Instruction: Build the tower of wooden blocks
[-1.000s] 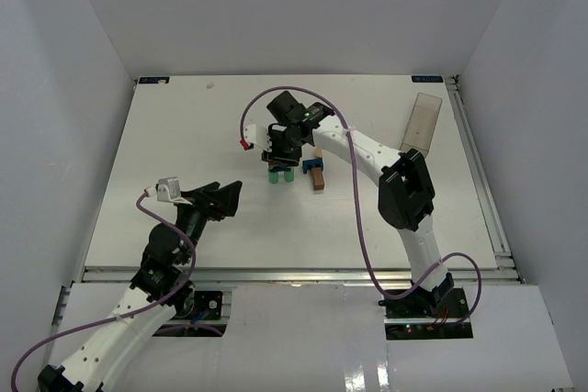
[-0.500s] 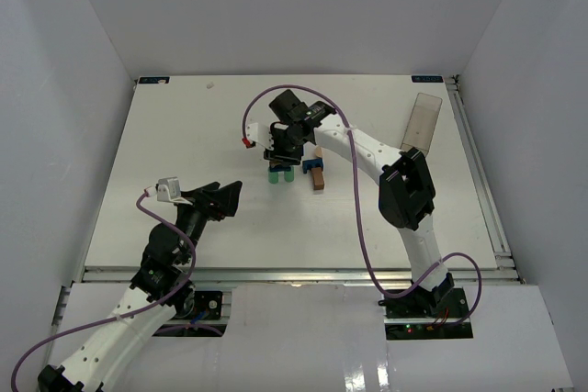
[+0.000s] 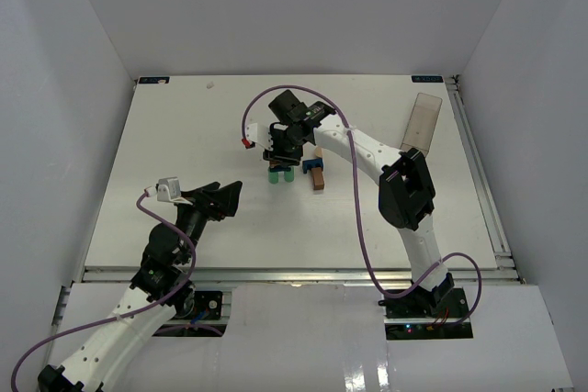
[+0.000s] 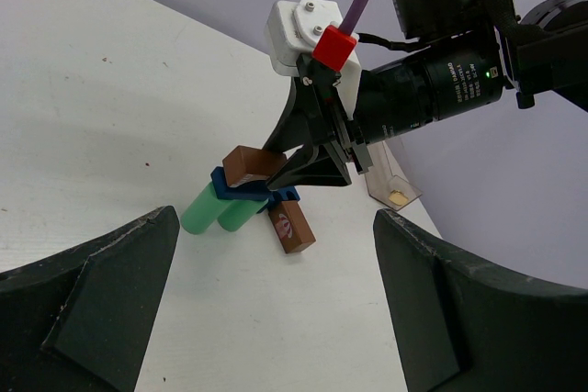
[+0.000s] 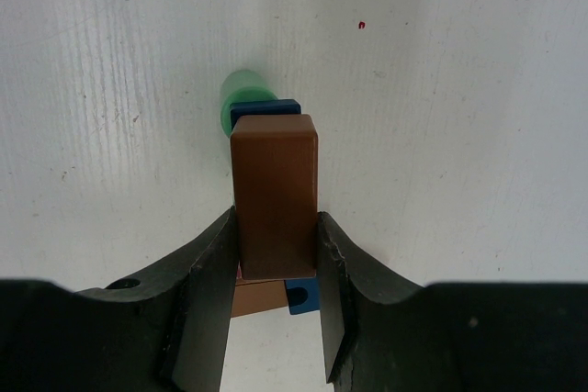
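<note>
Pinching a brown block (image 5: 274, 172) by its long sides, the right gripper (image 5: 276, 218) holds it level over a blue piece (image 5: 266, 108) that lies across the two green cylinders (image 4: 217, 211). Whether the block rests on the blue piece or hangs just above it cannot be told. Just right of the cylinders, a brick (image 4: 291, 227) lies on the table (image 3: 184, 135) with a second blue piece (image 3: 310, 166) against it, and a tan piece (image 3: 317, 151) sits just beyond them. A clear box (image 3: 424, 121) lies far to the cylinders' right. The left gripper (image 3: 228, 199) hangs well apart from the cylinders, on their near left, with its jaws spread wide and nothing between them.
</note>
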Motion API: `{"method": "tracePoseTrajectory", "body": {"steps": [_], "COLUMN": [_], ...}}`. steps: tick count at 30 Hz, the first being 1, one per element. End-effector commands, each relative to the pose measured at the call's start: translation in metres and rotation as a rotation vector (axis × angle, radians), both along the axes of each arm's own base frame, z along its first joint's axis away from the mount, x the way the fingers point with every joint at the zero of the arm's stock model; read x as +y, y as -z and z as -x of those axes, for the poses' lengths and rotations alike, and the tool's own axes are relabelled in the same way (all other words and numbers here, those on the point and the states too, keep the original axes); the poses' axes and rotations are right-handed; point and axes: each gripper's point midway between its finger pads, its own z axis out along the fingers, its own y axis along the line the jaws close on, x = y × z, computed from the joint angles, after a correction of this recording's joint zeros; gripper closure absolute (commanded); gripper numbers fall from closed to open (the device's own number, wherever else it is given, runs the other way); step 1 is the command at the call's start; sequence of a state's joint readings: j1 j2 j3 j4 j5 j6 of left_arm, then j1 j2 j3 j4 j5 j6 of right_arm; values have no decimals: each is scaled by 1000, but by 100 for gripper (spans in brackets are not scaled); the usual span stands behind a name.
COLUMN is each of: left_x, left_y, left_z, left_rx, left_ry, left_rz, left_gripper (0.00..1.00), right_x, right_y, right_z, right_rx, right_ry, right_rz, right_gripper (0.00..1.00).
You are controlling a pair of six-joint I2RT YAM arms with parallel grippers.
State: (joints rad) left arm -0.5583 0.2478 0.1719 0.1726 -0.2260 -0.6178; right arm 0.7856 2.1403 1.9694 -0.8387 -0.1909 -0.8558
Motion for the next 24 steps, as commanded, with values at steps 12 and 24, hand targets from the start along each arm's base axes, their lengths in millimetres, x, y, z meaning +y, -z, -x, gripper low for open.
{"method": "tracePoseTrajectory", "body": {"steps": [12, 24], "left_x": [-2, -2], "left_y": [-1, -2], "left_z": [0, 0], "left_rx": [-3, -4], "left_ry": [9, 11], "left_rz": [-3, -2], "left_gripper": [2, 2], "right_x": [7, 9], "right_y": [-9, -10], "right_z": [-4, -3], "right_rx": [-8, -1], "right_ry": [-8, -14], "right_rz": [-35, -47], "right_gripper": [56, 53]}}
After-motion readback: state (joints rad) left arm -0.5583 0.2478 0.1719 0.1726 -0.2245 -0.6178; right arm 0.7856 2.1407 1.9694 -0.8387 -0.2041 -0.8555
